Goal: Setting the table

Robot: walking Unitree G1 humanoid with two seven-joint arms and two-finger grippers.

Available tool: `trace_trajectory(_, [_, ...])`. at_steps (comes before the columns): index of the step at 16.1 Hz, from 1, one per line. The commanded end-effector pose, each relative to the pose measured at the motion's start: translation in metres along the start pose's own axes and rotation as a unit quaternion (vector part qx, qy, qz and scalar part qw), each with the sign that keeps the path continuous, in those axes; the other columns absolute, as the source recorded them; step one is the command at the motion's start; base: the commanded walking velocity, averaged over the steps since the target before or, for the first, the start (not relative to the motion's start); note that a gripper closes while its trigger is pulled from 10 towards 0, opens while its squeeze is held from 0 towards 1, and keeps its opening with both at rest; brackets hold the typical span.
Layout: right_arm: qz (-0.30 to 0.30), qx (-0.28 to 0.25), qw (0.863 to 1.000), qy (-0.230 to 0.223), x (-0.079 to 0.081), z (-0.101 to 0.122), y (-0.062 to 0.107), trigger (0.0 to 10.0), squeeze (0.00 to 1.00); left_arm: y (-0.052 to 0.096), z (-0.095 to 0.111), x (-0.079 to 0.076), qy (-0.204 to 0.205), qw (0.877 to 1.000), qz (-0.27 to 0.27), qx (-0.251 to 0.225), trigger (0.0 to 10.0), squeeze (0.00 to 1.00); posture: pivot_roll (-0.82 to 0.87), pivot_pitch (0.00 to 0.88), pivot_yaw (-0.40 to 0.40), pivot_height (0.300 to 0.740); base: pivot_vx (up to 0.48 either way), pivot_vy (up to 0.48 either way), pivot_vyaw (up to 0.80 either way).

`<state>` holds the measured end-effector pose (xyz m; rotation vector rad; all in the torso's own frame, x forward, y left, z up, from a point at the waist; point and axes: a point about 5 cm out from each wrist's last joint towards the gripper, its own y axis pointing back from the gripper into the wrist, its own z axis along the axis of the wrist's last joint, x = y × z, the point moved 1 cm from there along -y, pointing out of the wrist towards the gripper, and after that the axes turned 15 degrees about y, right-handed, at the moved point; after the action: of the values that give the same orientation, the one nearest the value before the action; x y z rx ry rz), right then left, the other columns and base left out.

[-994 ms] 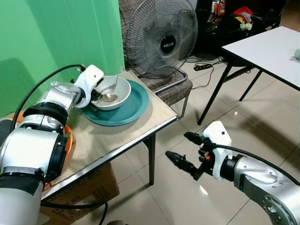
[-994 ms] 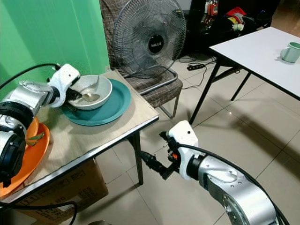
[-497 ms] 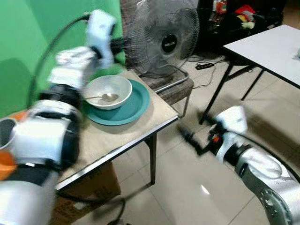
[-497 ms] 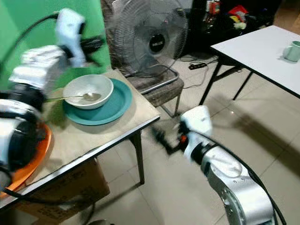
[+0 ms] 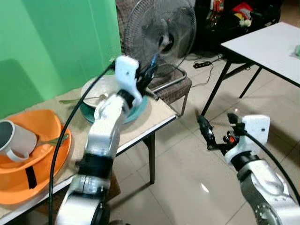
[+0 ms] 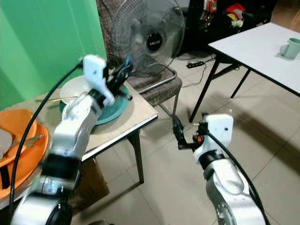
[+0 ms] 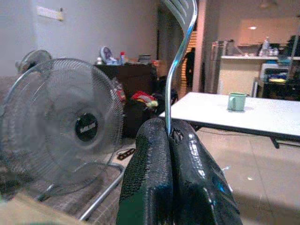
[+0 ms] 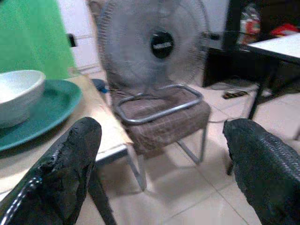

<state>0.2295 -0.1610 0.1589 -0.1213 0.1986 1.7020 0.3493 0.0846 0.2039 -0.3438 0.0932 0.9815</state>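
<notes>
A white bowl (image 5: 95,87) sits on a teal plate (image 6: 115,105) at the far end of the wooden table (image 5: 149,119). A spoon handle (image 5: 68,101) sticks out of the bowl to the left. My left gripper (image 5: 151,77) is raised above the plate's right side, near the table's far corner. It is shut on a thin metal fork (image 7: 174,70), which stands up from between the fingers. My right gripper (image 5: 218,124) hangs open over the tiled floor, right of the table, with nothing between its fingers (image 8: 70,164).
An orange tray (image 5: 51,122) with a grey mug (image 5: 14,140) lies at the table's near left. A fan (image 5: 161,33) stands on a chair (image 5: 174,87) behind the table. A white table (image 5: 267,44) with a green cup (image 6: 289,47) is at the right.
My left gripper has lifted away from the bowl and swung right, carrying the fork. My right gripper rose a little. My left arm shifted, bringing more of the orange tray into view.
</notes>
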Motion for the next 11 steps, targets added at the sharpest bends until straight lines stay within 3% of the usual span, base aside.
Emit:
trace_trajectory(1, [-0.030, -0.007, 1.000, -0.003, -0.004, 0.000, 0.003, 10.0, 0.00, 0.010, -0.002, 0.000, -0.011, 1.000, 0.019, 0.004, 3.5, 0.00, -0.08, 0.000, 0.032, 0.740, 0.000, 0.000, 0.00])
trace_trajectory(2, [-0.061, 0.023, 0.998, -0.005, -0.008, -0.015, 0.002, 10.0, 0.00, 0.021, -0.014, 0.002, -0.020, 0.999, 0.033, 0.023, 10.0, 0.00, -0.06, 0.000, 0.046, 0.740, 0.000, 0.000, -0.76])
trace_trajectory(4, [-0.084, 0.034, 0.996, -0.008, -0.009, -0.019, 0.009, 10.0, 0.00, 0.044, -0.027, 0.006, -0.023, 0.994, 0.081, 0.070, 10.0, 0.00, -0.09, 0.000, 0.078, 0.740, 0.000, 0.000, -0.77])
trace_trajectory(5, [-0.091, 0.030, 0.995, -0.009, -0.010, -0.016, 0.011, 10.0, 0.00, 0.048, -0.026, 0.006, -0.015, 0.994, 0.088, 0.065, 10.0, 0.00, -0.09, 0.000, 0.078, 0.740, 0.000, 0.000, -0.77])
trace_trajectory(7, [-0.118, 0.025, 0.993, 0.003, -0.016, -0.016, 0.017, 10.0, 0.00, 0.059, -0.023, 0.011, -0.052, 0.988, 0.141, 0.022, 10.0, 0.00, -0.10, 0.000, 0.084, 0.740, 0.000, 0.000, -0.78])
trace_trajectory(9, [-0.125, 0.019, 0.992, 0.005, -0.020, -0.014, 0.017, 10.0, 0.00, 0.062, -0.018, 0.013, -0.058, 0.984, 0.170, -0.004, 10.0, 0.00, -0.09, 0.000, 0.082, 0.740, 0.000, 0.000, -0.79])
trace_trajectory(10, [-0.133, 0.020, 0.991, -0.001, -0.022, -0.016, 0.016, 10.0, 0.00, 0.064, -0.017, 0.017, -0.072, 0.976, 0.207, -0.011, 10.0, 0.00, -0.09, 0.000, 0.076, 0.740, 0.000, 0.000, -0.79])
trace_trajectory(11, [-0.141, 0.027, 0.990, -0.007, -0.025, -0.018, 0.016, 10.0, 0.00, 0.067, -0.019, 0.019, -0.075, 0.975, 0.207, 0.016, 10.0, 0.00, -0.08, 0.000, 0.072, 0.740, 0.000, 0.000, -0.80])
